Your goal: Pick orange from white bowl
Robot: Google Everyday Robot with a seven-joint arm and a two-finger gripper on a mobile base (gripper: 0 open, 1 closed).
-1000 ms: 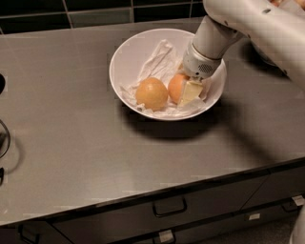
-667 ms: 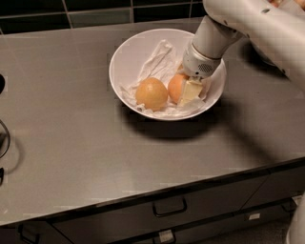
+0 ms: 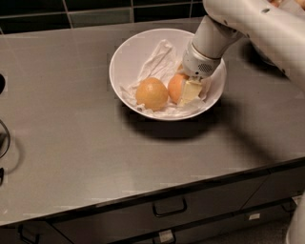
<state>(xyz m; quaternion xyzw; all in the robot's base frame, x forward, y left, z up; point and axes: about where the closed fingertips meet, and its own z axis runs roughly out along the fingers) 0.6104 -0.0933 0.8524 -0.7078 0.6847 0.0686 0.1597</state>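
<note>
The white bowl (image 3: 123, 56) stands on the grey counter, lined with crumpled white paper (image 3: 159, 59). Two fruits lie in it side by side. The orange (image 3: 174, 87), deeper and redder, is on the right. A paler, yellower orange (image 3: 151, 93) is on the left. My gripper (image 3: 189, 90) reaches down into the bowl from the upper right, right against the orange's right side, covering part of it. The white arm (image 3: 248, 24) crosses the upper right corner.
The grey counter (image 3: 95, 147) stretches to the left and front of the bowl. Dark wire objects (image 3: 4, 138) sit at the left edge. Drawers with handles (image 3: 169, 208) are below the front edge. A dark tiled wall (image 3: 71, 12) runs along the back.
</note>
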